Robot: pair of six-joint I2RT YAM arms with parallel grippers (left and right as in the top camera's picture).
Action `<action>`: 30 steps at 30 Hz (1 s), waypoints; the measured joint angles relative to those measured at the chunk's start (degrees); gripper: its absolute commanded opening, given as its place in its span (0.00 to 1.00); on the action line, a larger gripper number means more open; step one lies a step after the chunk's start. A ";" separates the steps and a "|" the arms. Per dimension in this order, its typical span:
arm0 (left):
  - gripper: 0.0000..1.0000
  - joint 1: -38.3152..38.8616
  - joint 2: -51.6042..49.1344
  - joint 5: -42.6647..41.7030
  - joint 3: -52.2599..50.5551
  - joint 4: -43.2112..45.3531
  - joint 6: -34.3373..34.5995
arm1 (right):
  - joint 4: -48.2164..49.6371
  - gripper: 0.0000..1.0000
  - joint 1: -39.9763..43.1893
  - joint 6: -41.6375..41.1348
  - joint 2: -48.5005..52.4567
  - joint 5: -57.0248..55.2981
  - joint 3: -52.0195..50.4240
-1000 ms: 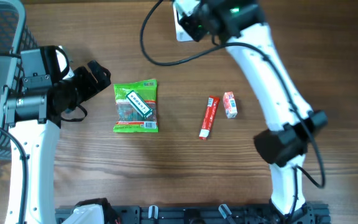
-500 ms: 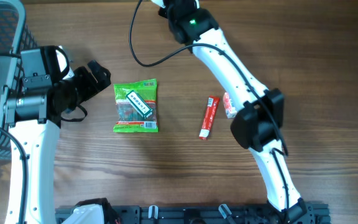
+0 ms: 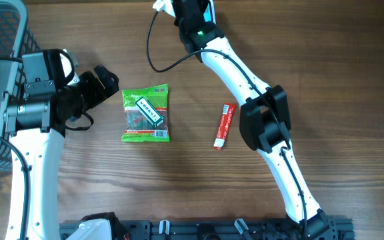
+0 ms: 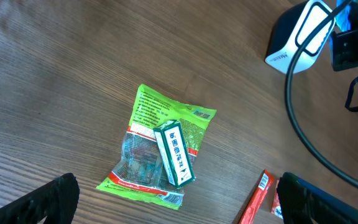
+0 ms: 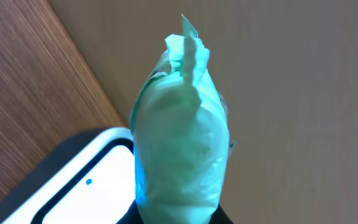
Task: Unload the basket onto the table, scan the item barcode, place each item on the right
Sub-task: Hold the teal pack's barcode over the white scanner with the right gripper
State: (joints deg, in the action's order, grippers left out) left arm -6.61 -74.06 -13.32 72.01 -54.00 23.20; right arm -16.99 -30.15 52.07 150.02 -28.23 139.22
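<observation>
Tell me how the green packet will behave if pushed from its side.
Probably floppy: the green packet lies flat with crinkled film, so it may buckle rather than slide. The small box resting on it would likely shift or slip off. It looks thin, so probably light.

The right arm (image 3: 235, 67) has swept leftward along the table's far edge. The right claw (image 3: 182, 7), carrying its crinkled packet (image 5: 179, 124), now sits partly past the top of the overhead view. The elbow (image 3: 265, 120), trailing below and right of the claw, has drawn in beside the red stick (image 3: 223, 125) and now covers the small red-and-white box.
</observation>
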 measured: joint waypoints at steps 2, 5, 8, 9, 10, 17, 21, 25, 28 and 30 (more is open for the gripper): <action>1.00 0.00 0.00 0.02 0.00 0.00 0.00 | -0.92 0.04 0.55 -2.19 0.00 0.59 0.00; 1.00 0.00 0.00 0.02 0.00 0.00 0.00 | -3.17 0.04 1.46 -6.86 0.00 3.06 0.00; 1.00 0.00 0.00 0.02 0.00 0.00 0.00 | -3.34 0.04 1.90 -8.90 0.02 4.00 0.00; 1.00 0.00 0.00 0.00 0.00 0.00 0.00 | -3.34 0.04 1.97 -9.33 0.00 4.24 0.00; 1.00 0.00 0.00 0.02 0.00 0.00 0.00 | -3.34 0.04 1.99 -9.73 0.02 4.28 0.00; 1.00 0.00 0.00 0.02 0.00 0.00 0.00 | 0.37 0.04 1.92 -15.85 0.02 3.10 0.00; 1.00 0.00 0.00 0.02 0.00 0.00 0.00 | 3.37 0.04 1.92 -19.37 0.02 -0.63 0.00; 1.00 0.00 0.00 0.00 0.00 0.00 0.00 | 2.34 0.04 1.92 -21.42 0.02 -2.43 0.00; 1.00 0.00 0.00 0.00 0.00 0.00 0.00 | 0.94 0.04 1.92 -25.55 0.02 -2.78 0.00; 1.00 0.00 0.00 0.02 0.00 0.00 0.00 | 0.94 0.04 1.92 -28.15 0.02 -2.89 0.00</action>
State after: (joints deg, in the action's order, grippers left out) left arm -6.61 -74.06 -13.30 72.01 -54.00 23.20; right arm -16.05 -28.23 23.92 150.04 -31.11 139.22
